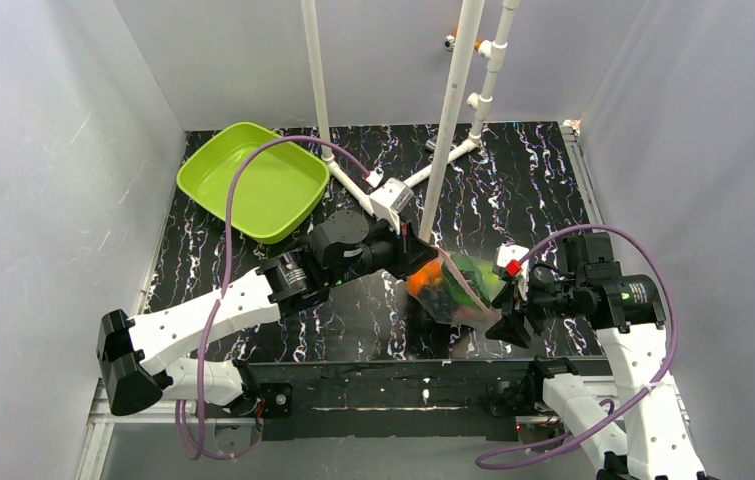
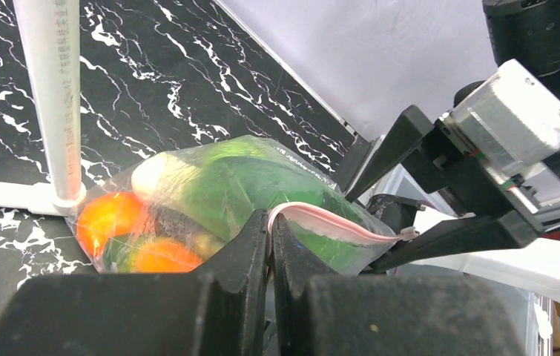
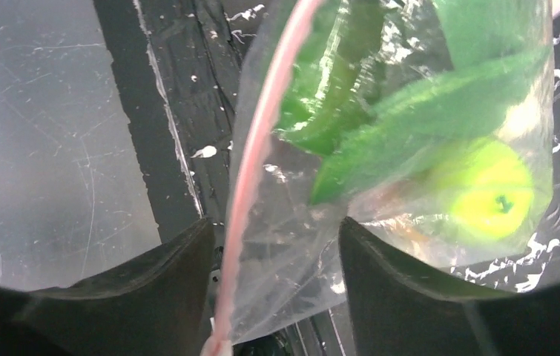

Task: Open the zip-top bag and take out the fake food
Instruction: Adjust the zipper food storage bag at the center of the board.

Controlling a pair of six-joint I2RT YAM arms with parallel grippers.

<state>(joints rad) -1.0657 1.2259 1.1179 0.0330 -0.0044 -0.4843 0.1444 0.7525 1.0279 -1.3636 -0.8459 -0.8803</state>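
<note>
Black table [image 1: 533,180]: glossy, white-veined; bag near its front edge.
Bag [image 1: 458,290]: clear, crinkly, bulging, between my grippers.
Left gripper [image 2: 271,222]: clenched on the strip; grip firmly.
Right gripper [image 3: 275,226]: released, jaws astride the mouth; I should pinch only the free lip, then peel apart slowly.
Food [image 2: 247,185]: smooth plastic, round orange pieces, leafy green.
Strip [image 2: 336,221]: pink, thin, curving.

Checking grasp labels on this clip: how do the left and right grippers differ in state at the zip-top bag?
The left gripper is shut, pinching the pink zip strip of the zip-top bag; the right gripper is open, fingers either side of the bag's edge, not clamping. The left comes from the bag's left in the top view, the right from its right. Both are at the zip strip; the fake food is inside.
</note>
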